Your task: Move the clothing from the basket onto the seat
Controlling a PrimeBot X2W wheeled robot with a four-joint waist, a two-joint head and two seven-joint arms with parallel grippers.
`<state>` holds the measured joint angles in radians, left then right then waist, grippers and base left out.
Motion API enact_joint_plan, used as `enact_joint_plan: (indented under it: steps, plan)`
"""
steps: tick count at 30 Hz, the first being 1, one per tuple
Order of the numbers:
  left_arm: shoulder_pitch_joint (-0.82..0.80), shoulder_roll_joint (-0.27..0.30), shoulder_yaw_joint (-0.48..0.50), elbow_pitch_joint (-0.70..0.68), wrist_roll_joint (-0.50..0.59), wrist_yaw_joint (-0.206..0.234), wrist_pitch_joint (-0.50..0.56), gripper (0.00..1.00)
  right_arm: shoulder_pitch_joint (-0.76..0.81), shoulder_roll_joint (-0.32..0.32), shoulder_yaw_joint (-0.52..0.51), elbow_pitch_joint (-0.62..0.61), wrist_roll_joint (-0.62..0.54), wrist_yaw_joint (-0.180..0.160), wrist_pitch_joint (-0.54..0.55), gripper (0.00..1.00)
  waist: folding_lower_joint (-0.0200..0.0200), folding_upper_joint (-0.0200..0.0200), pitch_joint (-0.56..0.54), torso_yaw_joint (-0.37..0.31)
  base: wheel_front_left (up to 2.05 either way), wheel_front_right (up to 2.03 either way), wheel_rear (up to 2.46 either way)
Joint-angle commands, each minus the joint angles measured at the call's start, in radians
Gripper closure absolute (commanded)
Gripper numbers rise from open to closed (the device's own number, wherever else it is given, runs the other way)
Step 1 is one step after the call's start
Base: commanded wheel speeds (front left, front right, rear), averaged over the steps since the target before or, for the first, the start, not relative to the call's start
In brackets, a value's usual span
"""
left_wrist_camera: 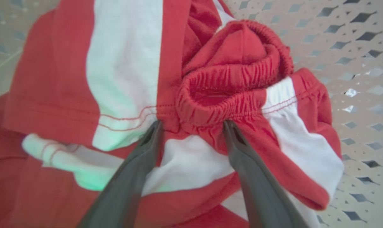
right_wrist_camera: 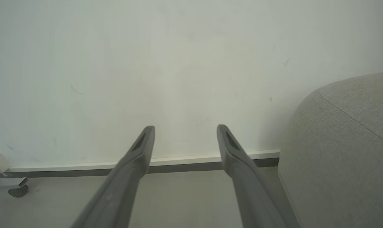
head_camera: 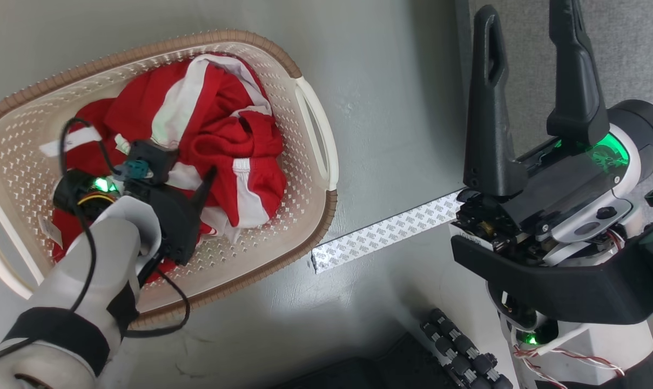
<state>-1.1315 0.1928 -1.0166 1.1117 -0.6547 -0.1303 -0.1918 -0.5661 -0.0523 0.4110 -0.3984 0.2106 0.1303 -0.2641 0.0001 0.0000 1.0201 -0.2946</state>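
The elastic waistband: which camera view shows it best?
The left wrist view: the waistband sits close and sharp, just past the open left gripper. In the head view the clothing is a small heap in the basket, waistband hard to pick out. The right wrist view faces a wall and the seat.

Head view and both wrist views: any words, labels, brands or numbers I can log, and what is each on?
No text reads clearly.
On the pale strip lying on the floor: repeated grey printed marks, too small to read.
On the white label at the wall of the basket: blurred, unreadable.
On the clothing: stripes and stitching, no lettering visible.
On the seat: plain weave, no lettering visible.
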Motion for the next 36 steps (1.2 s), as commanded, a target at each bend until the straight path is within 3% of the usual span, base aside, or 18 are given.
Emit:
enact_joint_plan:
  steps: [1,11,12,13,14,15,23,36]
  plan:
    - [-0.001,0.002,-0.019,0.008,-0.013,0.0,0.01,0.0,-0.013,0.003,-0.003,-0.002,0.001,0.001,-0.001,0.0,-0.0001,0.0,0.005,0.001,0.0,0.0,0.0]
    - [-0.013,0.005,-0.129,-0.023,-0.04,0.0,-0.013,0.0,-0.008,0.003,-0.009,-0.01,0.015,0.001,-0.001,0.0,-0.0001,0.0,0.012,0.006,0.0,0.0,0.0]
    - [-0.016,0.011,-0.145,-0.028,-0.035,0.0,-0.022,0.15,-0.011,0.003,-0.014,-0.013,0.021,0.001,-0.001,0.0,-0.0001,0.0,0.012,0.007,0.0,0.0,0.0]
    - [-0.019,0.02,-0.156,-0.031,-0.031,0.0,-0.032,0.35,-0.016,0.003,-0.018,-0.018,0.028,0.001,-0.001,0.0,-0.0001,0.0,0.012,0.005,0.0,0.0,0.0]
    - [-0.02,0.026,-0.162,-0.033,-0.033,0.0,-0.043,0.8,-0.019,0.003,-0.02,-0.019,0.032,0.001,-0.001,0.0,-0.0001,0.0,0.01,0.005,0.0,0.0,0.0]
    - [-0.02,0.029,-0.168,-0.036,-0.036,0.0,-0.051,1.0,-0.021,0.003,-0.021,-0.02,0.036,0.001,-0.001,0.0,-0.0001,0.0,0.007,0.005,0.0,0.0,0.0]
    - [-0.021,0.051,-0.156,-0.075,-0.053,0.0,-0.073,1.0,-0.013,0.003,-0.023,-0.016,0.045,0.001,-0.001,0.0,-0.0001,0.0,-0.028,0.016,0.0,0.0,0.0]
    - [0.137,0.099,0.045,-0.287,0.053,0.017,-0.074,1.0,0.012,0.002,-0.022,0.024,0.013,0.001,-0.001,0.0,-0.0001,0.0,-0.169,0.055,0.0,0.0,0.0]
